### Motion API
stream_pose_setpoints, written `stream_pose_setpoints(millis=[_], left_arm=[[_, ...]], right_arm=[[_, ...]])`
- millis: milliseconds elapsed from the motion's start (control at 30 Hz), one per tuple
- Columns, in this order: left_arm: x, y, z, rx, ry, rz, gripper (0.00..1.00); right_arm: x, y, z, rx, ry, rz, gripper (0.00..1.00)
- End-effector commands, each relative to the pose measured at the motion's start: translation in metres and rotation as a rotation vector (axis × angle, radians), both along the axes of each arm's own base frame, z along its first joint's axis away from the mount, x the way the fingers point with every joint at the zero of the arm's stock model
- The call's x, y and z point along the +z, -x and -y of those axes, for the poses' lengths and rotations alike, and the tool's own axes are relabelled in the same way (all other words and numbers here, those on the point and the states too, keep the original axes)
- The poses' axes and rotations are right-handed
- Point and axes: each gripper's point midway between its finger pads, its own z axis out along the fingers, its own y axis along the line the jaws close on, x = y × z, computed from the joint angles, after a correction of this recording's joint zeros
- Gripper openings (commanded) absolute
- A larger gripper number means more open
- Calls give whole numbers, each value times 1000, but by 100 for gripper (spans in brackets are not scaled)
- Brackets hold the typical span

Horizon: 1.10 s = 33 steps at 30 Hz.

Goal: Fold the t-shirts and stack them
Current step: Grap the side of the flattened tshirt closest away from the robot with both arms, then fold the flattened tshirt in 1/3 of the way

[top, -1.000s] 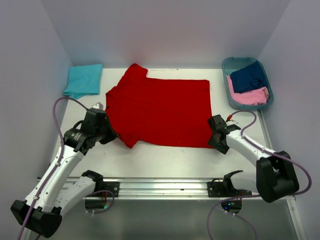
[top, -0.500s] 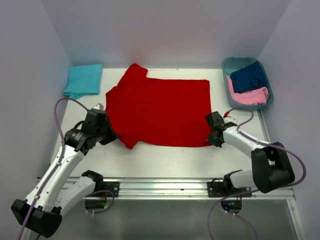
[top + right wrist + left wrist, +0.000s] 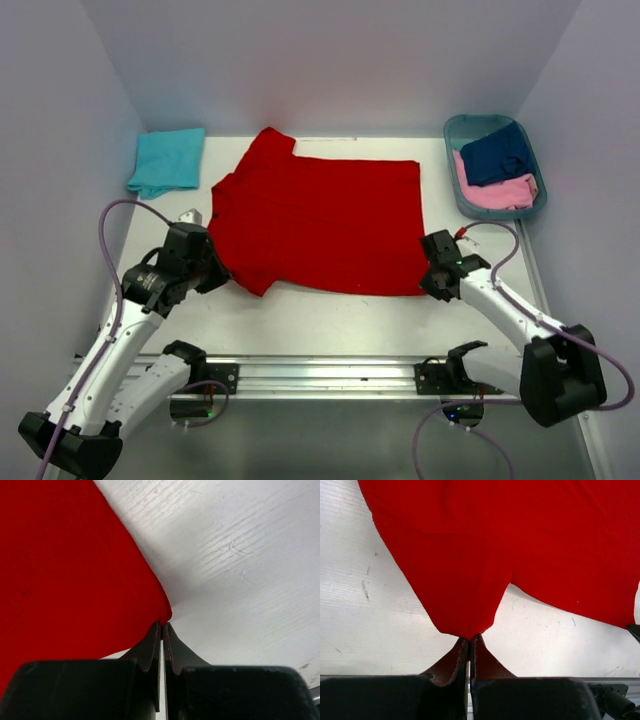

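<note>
A large red t-shirt (image 3: 320,222) lies spread flat in the middle of the table. My left gripper (image 3: 222,272) is shut on the tip of its near left sleeve (image 3: 465,625). At the shirt's near right hem corner (image 3: 162,616), my right gripper (image 3: 428,280) is shut on the cloth. A folded turquoise t-shirt (image 3: 167,160) rests at the far left. Navy (image 3: 497,152) and pink (image 3: 497,192) t-shirts lie in the basket.
The teal oval basket (image 3: 453,133) stands at the far right corner. White walls close in the table on the left, back and right. A metal rail (image 3: 320,375) with the arm bases runs along the near edge.
My right gripper has closed on the red shirt's near right corner. The left gripper stayed shut on the sleeve and shifted slightly.
</note>
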Motion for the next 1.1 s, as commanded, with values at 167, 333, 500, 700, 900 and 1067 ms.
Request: stream_pose_setpoints(millis=[167,333,500,700,900,1067], left_arm=[[19,19,-4,-11,11,6,0],[24,40,-5,-18,39,-29,0],[26,45,-7,-8,51,-23,0],[-3,10,-6,-5,-10,31,0],[-19,-43,-12,-9,-156,84,0],[-8,-80,-14,-11,-248,116,0]], right_arm=[[37,36,6,49,-29,7,0],[52,41,6,70,-35,12,0],[59,36,6,72,-28,30,0],[68,-6,0,71,-5,97,0],[65,-56,-5,80,61,93,0],[55,-83,-1,89,127,62,0]])
